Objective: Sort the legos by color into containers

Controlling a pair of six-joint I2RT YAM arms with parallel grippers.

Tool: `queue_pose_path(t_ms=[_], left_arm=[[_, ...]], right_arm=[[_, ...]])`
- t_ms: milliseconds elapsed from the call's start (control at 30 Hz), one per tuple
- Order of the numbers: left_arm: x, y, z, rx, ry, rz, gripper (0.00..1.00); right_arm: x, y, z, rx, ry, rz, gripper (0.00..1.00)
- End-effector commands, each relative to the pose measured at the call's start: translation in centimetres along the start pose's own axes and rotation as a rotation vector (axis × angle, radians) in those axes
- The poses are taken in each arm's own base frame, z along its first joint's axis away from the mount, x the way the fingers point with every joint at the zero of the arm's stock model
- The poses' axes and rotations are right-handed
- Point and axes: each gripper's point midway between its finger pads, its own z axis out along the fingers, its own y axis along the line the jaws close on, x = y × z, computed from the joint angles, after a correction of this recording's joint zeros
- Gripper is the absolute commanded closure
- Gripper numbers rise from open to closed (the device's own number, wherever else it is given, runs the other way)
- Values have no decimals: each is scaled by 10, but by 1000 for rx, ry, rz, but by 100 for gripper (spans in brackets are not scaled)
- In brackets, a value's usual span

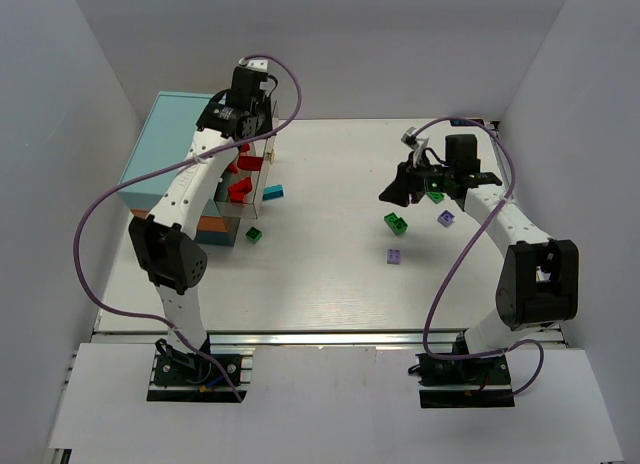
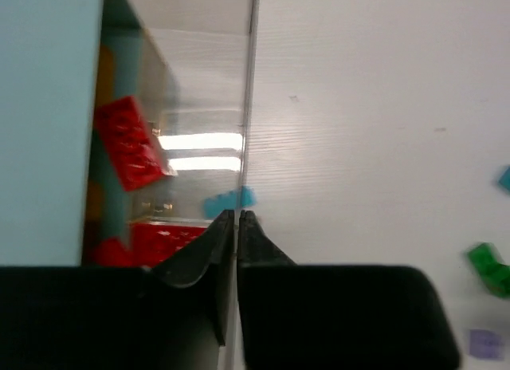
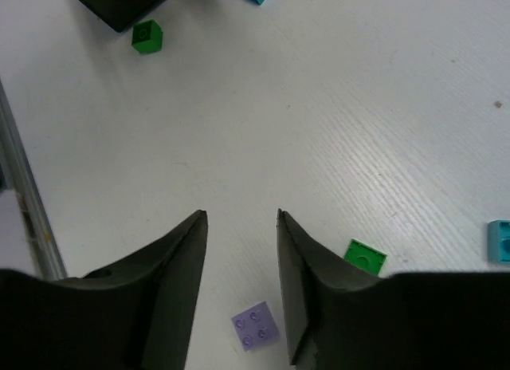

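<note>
Pinching the thin wall of the clear drawer (image 2: 249, 107), the left fingers (image 2: 225, 226) are nearly together. Red bricks (image 2: 127, 143) sit inside the drawer, next to the teal cabinet (image 2: 40, 123), but that view's pretty blurry and the lower red one is half hidden behind a finger. The right fingers (image 3: 195, 230) are spread wide with nothing in them, hanging over the counter (image 3: 319, 107); a purple brick (image 3: 255, 326) shows in the gap, a green brick (image 3: 365, 257) pokes out beside one finger, and a cyan brick (image 3: 500, 241) is cut off at the frame edge.
</note>
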Motion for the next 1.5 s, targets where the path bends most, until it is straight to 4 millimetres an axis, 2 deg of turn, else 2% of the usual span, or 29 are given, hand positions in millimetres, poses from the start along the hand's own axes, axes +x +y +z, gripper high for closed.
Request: queue_pose_path(t_ms=[0, 67, 100, 133, 200, 267, 300, 367, 467, 500, 533, 633, 667, 733, 867, 967, 1300, 1467], left_arm=[[-46, -41, -54, 268, -144, -42, 86], [-41, -59, -57, 373, -125, -52, 92], [-30, -76, -53, 445, -81, -42, 92], [-24, -80, -48, 453, -53, -41, 90], [-6, -85, -34, 424, 19, -21, 84], [6, -81, -22, 361, 58, -8, 79], [14, -68, -9, 252, 82, 12, 78], [22, -48, 1, 137, 111, 39, 76], [30, -46, 8, 98, 128, 57, 73], [26, -28, 12, -7, 105, 68, 73], [26, -21, 15, -51, 102, 73, 72], [29, -8, 19, -132, 102, 87, 68], [32, -5, 22, -152, 109, 90, 60], [33, 3, 23, -199, 107, 97, 55], [37, 19, 25, -274, 114, 106, 34], [39, 31, 26, -319, 121, 106, 24], [47, 54, 26, -437, 133, 127, 15], [42, 54, 23, -437, 120, 120, 16]], right_arm=[[-17, 2, -1, -5, -37, -60, 57], [-16, -2, 0, 15, -39, -50, 78], [-18, -5, 0, 27, -48, -50, 89], [-19, -8, 1, 39, -51, -36, 100], [-21, -15, 0, 77, -54, -33, 100], [-23, -19, 0, 101, -55, -30, 100], [-24, -20, -1, 107, -58, -36, 100], [-25, -23, -1, 122, -60, -39, 100], [-24, -23, -1, 127, -55, -32, 100], [-24, -24, -2, 130, -56, -31, 100], [-23, -25, -2, 133, -56, -30, 100], [-23, -26, -3, 137, -55, -29, 100], [-24, -25, -3, 134, -55, -31, 100], [-24, -25, -3, 136, -53, -30, 100], [-24, -24, -2, 131, -54, -32, 100], [-24, -25, -3, 132, -55, -28, 100], [-24, -25, -4, 139, -56, -30, 100], [-23, -24, -3, 132, -55, -39, 100]])
